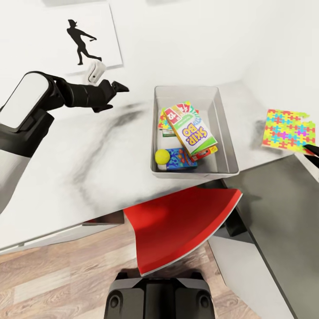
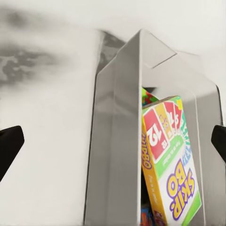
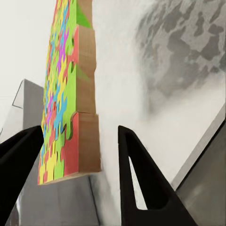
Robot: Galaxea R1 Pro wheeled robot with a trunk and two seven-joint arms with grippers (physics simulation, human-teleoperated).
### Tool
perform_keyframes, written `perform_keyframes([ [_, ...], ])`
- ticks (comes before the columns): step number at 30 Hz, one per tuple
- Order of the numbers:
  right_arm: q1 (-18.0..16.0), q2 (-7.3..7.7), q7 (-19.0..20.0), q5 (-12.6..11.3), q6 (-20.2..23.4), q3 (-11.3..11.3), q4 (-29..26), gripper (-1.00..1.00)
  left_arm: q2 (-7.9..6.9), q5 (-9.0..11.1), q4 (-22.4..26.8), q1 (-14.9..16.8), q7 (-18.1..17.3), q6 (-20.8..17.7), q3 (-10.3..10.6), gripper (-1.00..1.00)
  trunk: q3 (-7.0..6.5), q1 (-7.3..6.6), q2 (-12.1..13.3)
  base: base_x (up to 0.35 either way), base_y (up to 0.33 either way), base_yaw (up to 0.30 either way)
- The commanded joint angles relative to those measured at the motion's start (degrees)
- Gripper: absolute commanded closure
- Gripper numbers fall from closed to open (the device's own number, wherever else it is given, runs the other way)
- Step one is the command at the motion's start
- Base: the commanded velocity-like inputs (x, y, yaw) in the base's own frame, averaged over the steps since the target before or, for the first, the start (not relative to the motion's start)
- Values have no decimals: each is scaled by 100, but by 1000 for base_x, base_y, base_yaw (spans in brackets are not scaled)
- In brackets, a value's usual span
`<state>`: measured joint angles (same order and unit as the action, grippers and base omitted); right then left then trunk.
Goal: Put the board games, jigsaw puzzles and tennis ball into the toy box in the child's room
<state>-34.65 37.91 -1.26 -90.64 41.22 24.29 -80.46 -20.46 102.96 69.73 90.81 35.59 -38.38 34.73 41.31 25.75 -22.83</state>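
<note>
Toy box (image 1: 228,146) near the front edge of the pale marbled surface (image 1: 88,155), holding the Skip-Bo box (image 1: 191,129) propped on top, a blue game box (image 1: 181,158) beneath it, a tennis ball (image 1: 162,156) in the near left corner, and part of a colourful box (image 1: 163,123) under the Skip-Bo. One jigsaw puzzle box (image 1: 288,130) held up near the surface's right edge, well apart from the toy box. Left end effector (image 1: 116,87) raised above the surface, left of the toy box, fingers (image 2: 9,146) spread wide and empty. Right end effector (image 3: 77,155) gripping the puzzle box by its near corner. Red chair (image 1: 177,226) tucked below the front edge.
</note>
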Motion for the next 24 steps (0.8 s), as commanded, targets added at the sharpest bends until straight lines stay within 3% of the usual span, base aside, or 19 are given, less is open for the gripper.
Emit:
perform_keyframes([
  [1, -5, 3, -12, -52, 36, 4, -1, 100, -6, 58, 7, 7, 53, 14, 63, -100, -2, 4, -9, 0, 0, 0],
  [6, -7, 11, -8, -157, 54, -1, -28, 100, -9, 56, 12, 7, 53, 20, 231, -100, -49, 4, -9, 0, 0, 0],
  [17, -52, 10, -6, -220, 61, -24, -87, 100, -18, 57, -9, 7, 53, 23, 368, -100, -152, 4, -9, 0, 0, 0],
  [18, -55, 9, -6, -223, 62, -58, -88, 100, -18, 57, -13, 7, 53, 23, 400, -100, -162, 4, -9, 0, 0, 0],
  [24, -88, -2, -6, -272, 51, -779, -92, 100, -123, 58, -39, 7, 53, 23, 554, -100, -218, 4, -9, 0, 0, 0],
])
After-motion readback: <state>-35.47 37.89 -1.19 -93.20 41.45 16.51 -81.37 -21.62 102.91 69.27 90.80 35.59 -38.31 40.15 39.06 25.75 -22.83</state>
